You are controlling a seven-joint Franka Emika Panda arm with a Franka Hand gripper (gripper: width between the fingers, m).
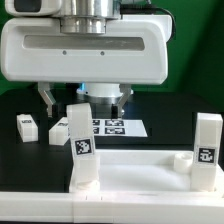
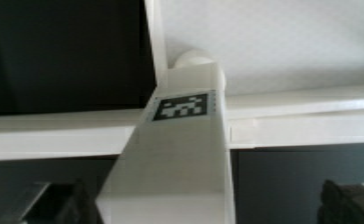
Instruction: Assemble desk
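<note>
Nearest me in the exterior view, the white tabletop (image 1: 130, 190) lies flat across six o'clock. Two legs stand upright in it: a standing leg (image 1: 82, 150) at about seven o'clock and the other standing leg (image 1: 207, 150) at four o'clock. I judge the job roughly half done, though I can't tell from here whether either one is fully seated. Beyond the tabletop, a loose leg (image 1: 27, 125) and a second loose leg (image 1: 60, 129) lie on their sides around nine o'clock, both yet to be fitted. The marker board (image 1: 112, 127) lies just beside them at centre. Farthest back, at twelve o'clock, the gripper (image 1: 83, 98) hangs over the seven o'clock leg. Its jaws are spread wide on either side of that leg and grip nothing; the wrist view shows a gap on both sides. That leg sits between the jaws, so I'd lift clear before reaching for the loose ones, and the arm's bulk hides whatever lies behind it.
</note>
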